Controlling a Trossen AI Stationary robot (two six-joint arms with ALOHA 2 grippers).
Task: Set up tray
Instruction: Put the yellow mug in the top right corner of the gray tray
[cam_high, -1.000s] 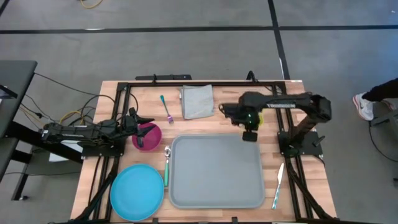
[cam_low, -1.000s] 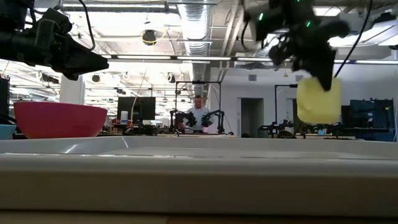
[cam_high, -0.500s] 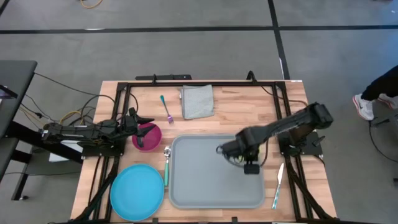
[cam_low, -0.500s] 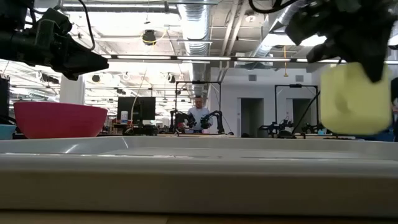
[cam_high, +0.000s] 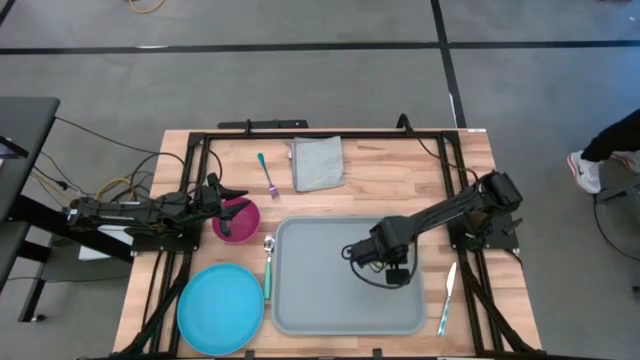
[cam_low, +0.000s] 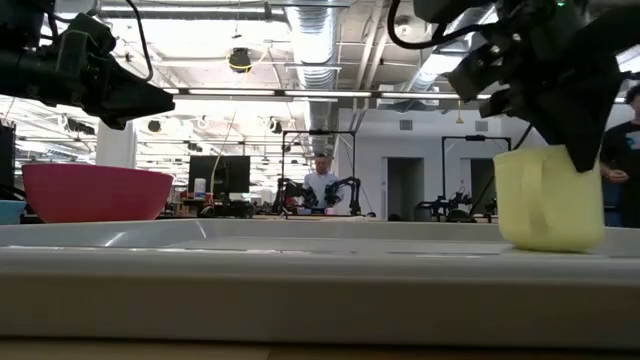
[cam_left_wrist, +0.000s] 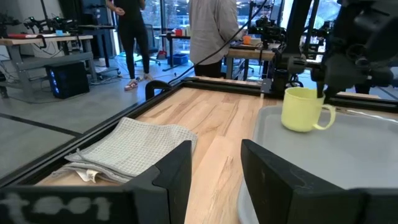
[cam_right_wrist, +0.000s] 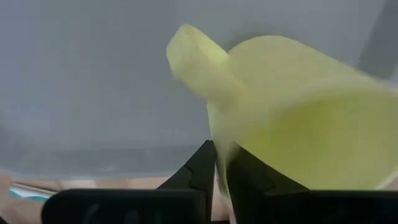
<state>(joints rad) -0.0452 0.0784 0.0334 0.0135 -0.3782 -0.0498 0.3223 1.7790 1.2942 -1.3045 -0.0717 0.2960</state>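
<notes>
A pale yellow-green mug (cam_low: 548, 200) stands upright on the right half of the grey tray (cam_high: 310, 295), handle (cam_right_wrist: 193, 56) showing in the right wrist view. My right gripper (cam_high: 397, 268) is above it, shut on it, and hides it in the high view; the left wrist view shows the mug (cam_left_wrist: 305, 110) on the tray (cam_left_wrist: 348, 162). My left gripper (cam_left_wrist: 217, 168) is open and waits over the pink bowl (cam_high: 237, 220) at the table's left. My right gripper holds the mug by its rim wall (cam_right_wrist: 217, 134), next to the handle. One finger (cam_right_wrist: 199, 168) is outside the wall and the other inside, coming from above and pointing down. The mug is upright, its base down at the tray's floor.
A round blue plate (cam_high: 220, 310) lies left of the tray, with a spoon (cam_high: 268, 265) between them. A teal fork (cam_high: 268, 175) and folded grey napkin (cam_high: 317, 163) lie far of the tray; a knife (cam_high: 447, 300) lies right of it. People stand in the room beyond.
My right gripper has carried the mug from above the tray's far right corner toward the near edge and down. The mug, hanging clear in the air before, now sits at the tray's floor.
</notes>
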